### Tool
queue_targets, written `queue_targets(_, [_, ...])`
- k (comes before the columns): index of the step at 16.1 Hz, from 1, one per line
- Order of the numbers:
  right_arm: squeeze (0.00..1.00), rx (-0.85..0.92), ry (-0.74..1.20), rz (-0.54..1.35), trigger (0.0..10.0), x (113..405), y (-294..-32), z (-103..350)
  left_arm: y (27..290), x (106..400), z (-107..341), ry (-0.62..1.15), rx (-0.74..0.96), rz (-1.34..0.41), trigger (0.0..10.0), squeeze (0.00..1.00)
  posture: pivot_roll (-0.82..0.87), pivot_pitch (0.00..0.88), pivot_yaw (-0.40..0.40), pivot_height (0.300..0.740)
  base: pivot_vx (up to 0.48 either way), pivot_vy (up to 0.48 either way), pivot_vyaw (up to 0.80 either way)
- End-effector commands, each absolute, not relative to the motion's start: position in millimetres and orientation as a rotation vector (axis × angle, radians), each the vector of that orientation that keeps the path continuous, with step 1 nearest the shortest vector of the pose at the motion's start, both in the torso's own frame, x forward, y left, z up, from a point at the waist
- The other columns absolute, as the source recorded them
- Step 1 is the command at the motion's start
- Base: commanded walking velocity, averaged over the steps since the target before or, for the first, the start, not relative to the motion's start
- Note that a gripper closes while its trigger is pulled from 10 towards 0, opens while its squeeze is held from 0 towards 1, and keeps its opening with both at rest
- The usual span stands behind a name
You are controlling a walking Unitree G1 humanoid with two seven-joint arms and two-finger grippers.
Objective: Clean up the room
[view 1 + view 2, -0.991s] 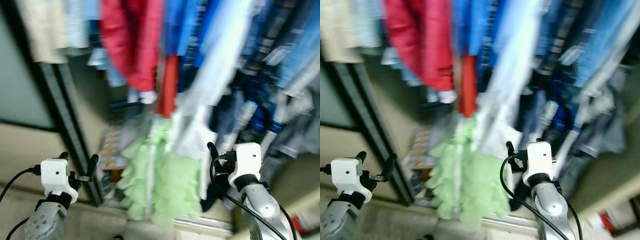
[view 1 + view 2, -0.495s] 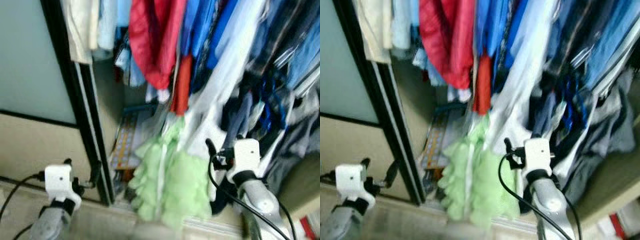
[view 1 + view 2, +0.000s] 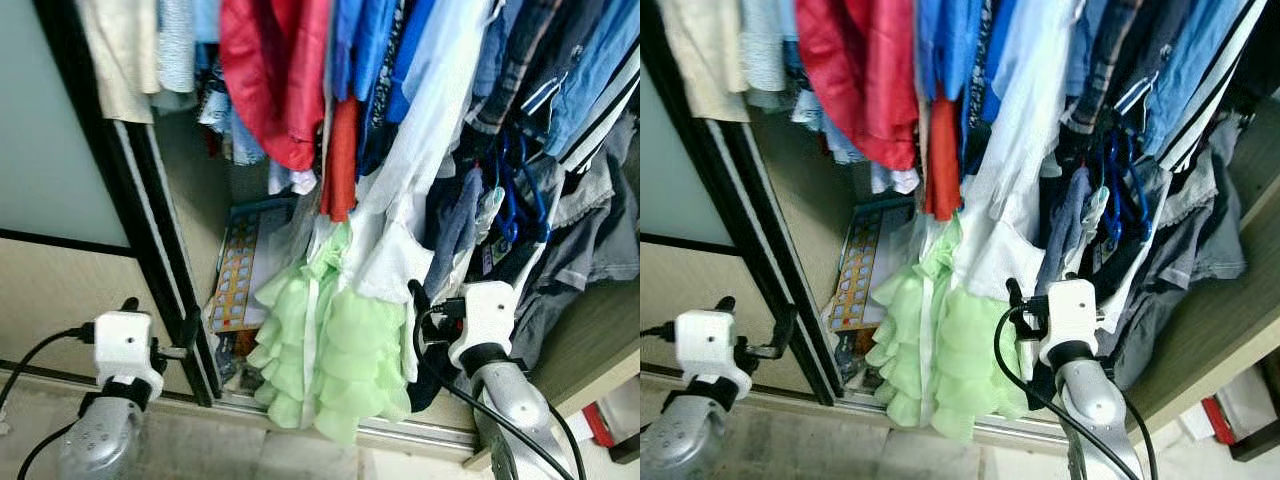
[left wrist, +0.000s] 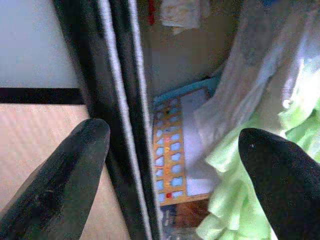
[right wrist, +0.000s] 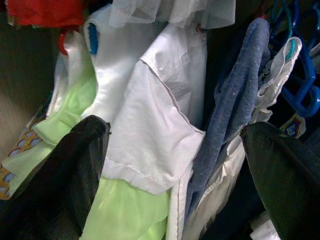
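Note:
An open wardrobe hangs full of clothes: a red garment [image 3: 275,80], blue shirts [image 3: 365,50], a white shirt [image 3: 400,230] and a light green ruffled dress [image 3: 320,350] that reaches the wardrobe floor. My left gripper [image 3: 160,320] is open, low by the black sliding-door frame [image 3: 150,230], its fingers [image 4: 60,175] either side of that frame. My right gripper [image 3: 430,310] is open just before the white shirt [image 5: 150,130] and a grey-blue garment [image 5: 235,100], with nothing between its fingers [image 5: 60,170].
A colourful patterned board [image 3: 240,270] leans on the wardrobe floor behind the dress. Blue hangers [image 3: 510,190] dangle among dark clothes at the right. A frosted door panel [image 3: 50,150] stands left, a wooden wall [image 3: 590,340] right, and the metal track [image 3: 420,432] runs below.
The head view has shifted and sharpened from a blur. Both grippers stay open in about the same places before the wardrobe, and the clothes hang as before.

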State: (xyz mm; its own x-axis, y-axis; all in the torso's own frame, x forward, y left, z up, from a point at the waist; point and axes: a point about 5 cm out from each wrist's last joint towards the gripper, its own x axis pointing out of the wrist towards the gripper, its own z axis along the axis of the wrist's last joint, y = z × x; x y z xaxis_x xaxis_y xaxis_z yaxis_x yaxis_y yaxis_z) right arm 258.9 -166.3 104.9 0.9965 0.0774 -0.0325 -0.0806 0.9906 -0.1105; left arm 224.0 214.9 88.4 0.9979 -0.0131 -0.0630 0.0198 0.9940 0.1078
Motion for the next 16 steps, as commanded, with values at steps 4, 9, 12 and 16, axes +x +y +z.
queue_targets(4, [0.0,-0.123,0.003,0.071,10.0,264.0,-165.2,108.9,211.7,227.1,85.5,0.072,0.067,-0.063,10.0,0.0,-0.1,0.0,-0.037,0.74,0.0,0.0,0.8])
queue_targets(9, [0.0,-0.127,-0.007,0.073,10.0,267.8,-165.1,111.0,210.1,231.3,86.1,0.048,0.083,-0.057,10.0,0.0,-0.1,0.0,-0.037,0.74,0.0,0.0,0.8])
queue_targets(12, [0.0,-0.132,-0.012,0.077,10.0,269.9,-164.8,112.5,205.8,235.6,88.5,0.035,0.114,-0.065,10.0,0.0,-0.1,0.0,-0.042,0.74,0.0,0.0,0.8])
queue_targets(16, [0.0,-0.142,-0.004,0.094,10.0,266.9,-165.9,111.8,205.5,232.4,85.2,0.041,0.119,-0.044,10.0,0.0,-0.1,0.0,-0.065,0.74,0.0,0.0,0.8])
